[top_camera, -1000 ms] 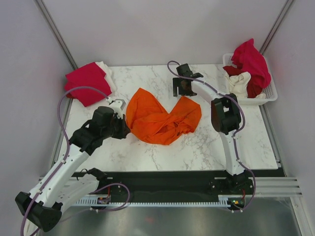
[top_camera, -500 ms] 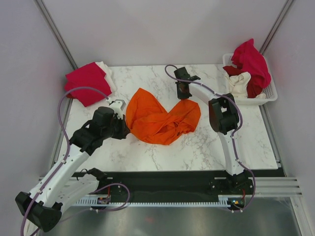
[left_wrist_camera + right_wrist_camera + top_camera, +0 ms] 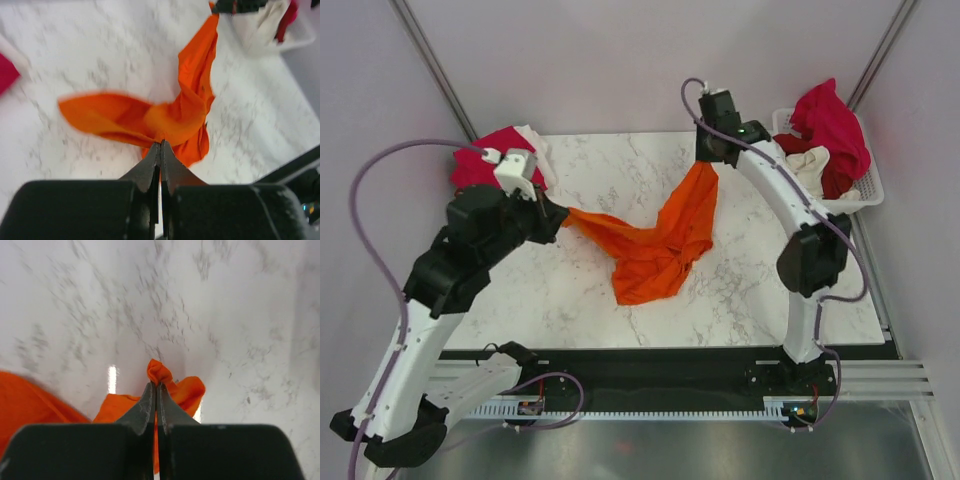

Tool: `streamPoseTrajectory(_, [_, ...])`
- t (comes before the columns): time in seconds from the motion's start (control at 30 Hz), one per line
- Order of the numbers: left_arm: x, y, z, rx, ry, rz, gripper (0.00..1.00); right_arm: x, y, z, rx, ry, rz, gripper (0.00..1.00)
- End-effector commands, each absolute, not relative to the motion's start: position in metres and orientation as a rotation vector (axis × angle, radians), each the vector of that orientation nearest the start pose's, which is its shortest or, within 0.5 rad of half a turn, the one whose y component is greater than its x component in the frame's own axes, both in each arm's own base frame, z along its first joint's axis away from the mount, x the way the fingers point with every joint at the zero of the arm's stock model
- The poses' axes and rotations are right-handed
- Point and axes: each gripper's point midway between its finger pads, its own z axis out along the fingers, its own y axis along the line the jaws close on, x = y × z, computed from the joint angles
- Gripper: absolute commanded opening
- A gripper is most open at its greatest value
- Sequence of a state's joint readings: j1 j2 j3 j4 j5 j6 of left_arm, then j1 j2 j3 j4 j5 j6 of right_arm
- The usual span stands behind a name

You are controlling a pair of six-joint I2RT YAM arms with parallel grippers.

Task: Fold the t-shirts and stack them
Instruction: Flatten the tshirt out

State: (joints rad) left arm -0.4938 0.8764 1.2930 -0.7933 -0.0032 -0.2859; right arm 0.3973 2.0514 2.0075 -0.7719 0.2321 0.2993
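Top external: crumpled orange t-shirt (image 3: 655,250) sags between left tool (image 3: 561,212) and right tool (image 3: 706,161), both pinching it.

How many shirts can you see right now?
6: orange shirt held between the left hand and right hand; red shirt on a white shirt, far left; pink shirt, cream shirt and dark red shirt in the basket. Others may be hidden underneath.
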Motion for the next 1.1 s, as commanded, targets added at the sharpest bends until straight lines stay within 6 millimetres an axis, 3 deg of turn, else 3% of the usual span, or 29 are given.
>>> streamPoseTrajectory(0.0, [0.224,-0.113,0.438,0.182,1.725,-0.452,0.02,0.448,0.159,0.398,0.082,1.953,0.256,0.00])
streamPoseTrajectory(0.03, [0.219,-0.110,0.454,0.177,1.688,-0.456,0.02,0.422,0.151,0.437,0.085,1.874,0.301,0.00])
streamPoseTrajectory(0.07, [0.209,-0.103,0.484,0.170,1.616,-0.462,0.02,0.408,0.145,0.456,0.088,1.833,0.320,0.00])
streamPoseTrajectory(0.1, [0.203,-0.100,0.499,0.169,1.578,-0.466,0.02,0.392,0.139,0.473,0.093,1.796,0.338,0.00])
streamPoseTrajectory(0.13, [0.195,-0.095,0.512,0.170,1.542,-0.467,0.02,0.361,0.127,0.507,0.094,1.709,0.366,0.00])
streamPoseTrajectory(0.2, [0.172,-0.082,0.548,0.168,1.430,-0.470,0.02,0.328,0.113,0.536,0.097,1.625,0.392,0.00])
streamPoseTrajectory(0.23, [0.163,-0.076,0.558,0.168,1.395,-0.469,0.02,0.295,0.099,0.562,0.101,1.541,0.414,0.00])
streamPoseTrajectory(0.3, [0.141,-0.064,0.581,0.165,1.309,-0.469,0.02,0.260,0.081,0.586,0.123,1.450,0.427,0.00])
streamPoseTrajectory(0.33, [0.125,-0.055,0.592,0.166,1.258,-0.468,0.02,0.227,0.065,0.605,0.141,1.366,0.440,0.00])
streamPoseTrajectory(0.4, [0.107,-0.048,0.601,0.175,1.208,-0.477,0.02,0.193,0.047,0.620,0.168,1.287,0.449,0.00])
streamPoseTrajectory(0.43, [0.094,-0.043,0.606,0.183,1.172,-0.484,0.02,0.163,0.034,0.631,0.177,1.219,0.467,0.00])
streamPoseTrajectory(0.57, [0.061,-0.034,0.622,0.227,1.077,-0.493,0.02,0.118,0.015,0.650,0.175,1.107,0.491,0.00])
streamPoseTrajectory(0.63, [0.056,-0.030,0.625,0.218,1.061,-0.486,0.02,0.117,0.014,0.658,0.179,1.097,0.486,0.00])
streamPoseTrajectory(0.7, [0.067,-0.029,0.623,0.204,1.084,-0.455,0.02,0.129,0.016,0.656,0.176,1.130,0.453,0.00])
streamPoseTrajectory(0.73, [0.071,-0.030,0.621,0.203,1.095,-0.449,0.02,0.151,0.022,0.653,0.182,1.169,0.429,0.00])
streamPoseTrajectory(0.77, [0.083,-0.035,0.615,0.210,1.128,-0.438,0.02,0.159,0.023,0.653,0.186,1.181,0.410,0.00])
streamPoseTrajectory(0.8, [0.099,-0.039,0.609,0.195,1.172,-0.420,0.02,0.189,0.033,0.646,0.175,1.233,0.373,0.00])
streamPoseTrajectory(0.9, [0.147,-0.052,0.583,0.166,1.312,-0.373,0.02,0.236,0.043,0.632,0.169,1.314,0.286,0.00])
streamPoseTrajectory(0.93, [0.159,-0.057,0.575,0.165,1.346,-0.359,0.02,0.270,0.054,0.616,0.164,1.380,0.248,0.00])
streamPoseTrajectory(1.0, [0.187,-0.065,0.553,0.156,1.431,-0.313,0.02,0.305,0.065,0.596,0.159,1.442,0.200,0.00])
streamPoseTrajectory(1.07, [0.223,-0.080,0.522,0.175,1.543,-0.256,0.02,0.353,0.084,0.559,0.137,1.531,0.164,0.00])
